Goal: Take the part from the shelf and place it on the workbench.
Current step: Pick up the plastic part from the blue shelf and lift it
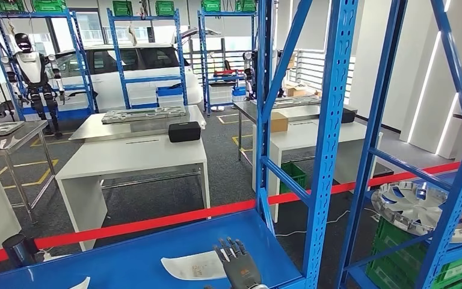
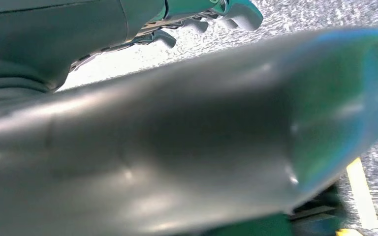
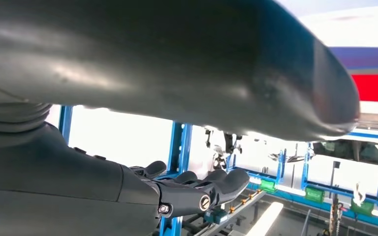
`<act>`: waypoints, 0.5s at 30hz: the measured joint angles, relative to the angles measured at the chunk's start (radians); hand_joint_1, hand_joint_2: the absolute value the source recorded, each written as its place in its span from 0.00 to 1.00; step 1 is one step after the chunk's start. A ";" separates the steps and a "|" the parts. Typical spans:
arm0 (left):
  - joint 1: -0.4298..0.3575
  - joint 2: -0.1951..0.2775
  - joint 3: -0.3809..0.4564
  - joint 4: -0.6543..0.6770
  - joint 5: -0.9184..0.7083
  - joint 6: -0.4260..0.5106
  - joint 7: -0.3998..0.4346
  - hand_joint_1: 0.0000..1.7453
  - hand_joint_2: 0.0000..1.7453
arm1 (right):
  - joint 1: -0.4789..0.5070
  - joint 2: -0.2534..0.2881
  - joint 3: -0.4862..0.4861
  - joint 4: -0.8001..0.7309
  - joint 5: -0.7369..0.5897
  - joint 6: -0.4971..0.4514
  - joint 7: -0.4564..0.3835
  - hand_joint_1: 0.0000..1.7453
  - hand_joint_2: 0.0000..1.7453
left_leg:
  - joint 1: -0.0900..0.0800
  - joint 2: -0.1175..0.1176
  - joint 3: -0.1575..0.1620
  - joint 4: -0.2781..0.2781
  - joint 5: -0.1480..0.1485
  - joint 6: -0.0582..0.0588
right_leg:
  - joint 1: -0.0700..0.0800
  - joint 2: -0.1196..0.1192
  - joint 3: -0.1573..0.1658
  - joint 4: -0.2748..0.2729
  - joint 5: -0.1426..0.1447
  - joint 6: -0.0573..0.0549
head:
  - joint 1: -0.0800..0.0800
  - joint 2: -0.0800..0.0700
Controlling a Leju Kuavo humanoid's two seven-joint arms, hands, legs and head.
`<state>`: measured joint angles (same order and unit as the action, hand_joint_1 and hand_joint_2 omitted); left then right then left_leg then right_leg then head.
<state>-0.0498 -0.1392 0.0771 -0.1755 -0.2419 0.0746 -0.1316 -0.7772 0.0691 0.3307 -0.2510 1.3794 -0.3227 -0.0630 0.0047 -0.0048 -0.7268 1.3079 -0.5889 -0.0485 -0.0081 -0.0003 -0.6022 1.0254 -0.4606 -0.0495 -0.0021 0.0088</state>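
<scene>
Head view: we see our right hand (image 1: 239,265), fingers spread and empty, above the blue shelf (image 1: 156,253); the silver wheel-cover part (image 1: 418,208) lies well to its right. Left wrist view: left hand (image 2: 197,22) holds nothing. Right wrist view: fingers (image 3: 197,189) extended, empty.

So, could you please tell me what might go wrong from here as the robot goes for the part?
1. The right robot hand is over the shelf by a white sheet, while the wheel cover lies in the next bay. Reaching across could hit the blue upright.
2. A slanted brace crosses in front of the cover, so it may snag coming out.
</scene>
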 joint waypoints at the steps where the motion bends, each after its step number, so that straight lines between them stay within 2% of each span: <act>1: 0.001 0.000 0.000 0.000 0.000 0.000 0.000 0.00 0.00 | 0.002 0.001 0.000 0.000 0.002 0.002 0.000 0.00 0.00 | 0.002 0.000 0.001 -0.016 0.025 -0.001 | -0.001 0.000 0.004 0.001 -0.003 0.002 | 0.000 0.000; 3: 0.003 0.000 0.000 0.000 0.000 0.000 -0.001 0.00 0.00 | 0.005 0.002 0.000 0.000 0.003 0.006 0.000 0.00 0.00 | 0.004 0.001 0.056 -0.148 0.108 0.001 | -0.002 0.001 0.015 0.001 -0.010 0.007 | 0.000 0.000; 4: 0.003 0.001 0.000 0.000 0.000 0.000 -0.003 0.00 0.00 | 0.005 0.003 0.000 0.000 0.004 0.009 0.000 0.00 0.00 | 0.003 0.002 0.089 -0.218 0.136 0.005 | -0.001 0.002 0.018 0.002 -0.014 0.012 | -0.001 0.000; 5: 0.002 0.001 0.000 0.001 0.000 0.000 -0.004 0.00 0.00 | 0.005 0.004 0.000 0.000 0.004 0.011 0.000 0.00 0.00 | 0.001 0.002 0.112 -0.266 0.151 0.009 | 0.000 0.002 0.020 0.003 -0.017 0.017 | 0.000 0.000; 6: 0.002 0.000 0.000 0.001 0.000 0.000 -0.005 0.00 0.00 | 0.006 0.005 0.000 0.000 0.004 0.013 0.000 0.00 0.00 | 0.000 0.002 0.124 -0.291 0.155 0.013 | 0.002 0.002 0.020 0.004 -0.020 0.018 | 0.001 0.000; 9: 0.004 -0.001 0.001 0.001 0.000 0.000 -0.006 0.00 0.00 | 0.011 0.005 0.000 0.000 0.005 0.017 -0.002 0.00 0.00 | -0.002 -0.001 0.127 -0.298 0.154 0.018 | 0.005 0.002 0.022 0.002 -0.020 0.012 | 0.004 0.000; 15: 0.004 -0.001 0.006 0.001 -0.001 0.000 -0.006 0.00 0.00 | 0.018 0.009 0.000 0.000 0.006 0.018 -0.003 0.00 0.00 | -0.005 -0.002 0.128 -0.298 0.152 0.032 | 0.002 0.002 0.031 -0.013 -0.015 0.028 | 0.006 0.000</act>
<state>-0.0463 -0.1404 0.0834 -0.1743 -0.2425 0.0748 -0.1381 -0.7590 0.0782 0.3307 -0.2510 1.3850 -0.3049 -0.0660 0.0001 -0.0067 -0.5983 1.0103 -0.4370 -0.0160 -0.0057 0.0014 -0.5707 1.0121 -0.4761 -0.0210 0.0038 0.0088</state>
